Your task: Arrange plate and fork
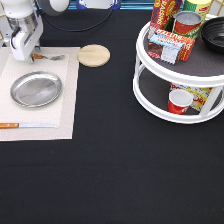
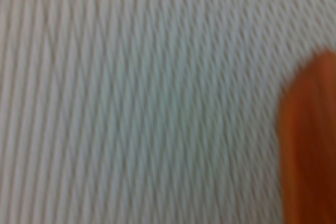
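Observation:
The silver plate [image 1: 36,89] lies flat on the pale placemat [image 1: 68,107] at the exterior view's left. The fork [image 1: 49,57] lies on the mat just above the plate, prongs pointing to the exterior view's right. My gripper [image 1: 23,56] is down at the mat's top left, right at the fork's brown handle end. The hand hides where the handle ends. The wrist view shows the mat's weave [image 2: 135,110] from very close, with the brown handle [image 2: 309,150] at one edge.
An orange-handled knife [image 1: 21,125] lies on the mat below the plate. A tan wooden disc [image 1: 93,55] sits beside the mat's top right corner. A white two-tier rack [image 1: 165,75] at the right holds boxes, a can [image 1: 186,22], a black bowl [image 1: 215,31] and a red cup [image 1: 179,101].

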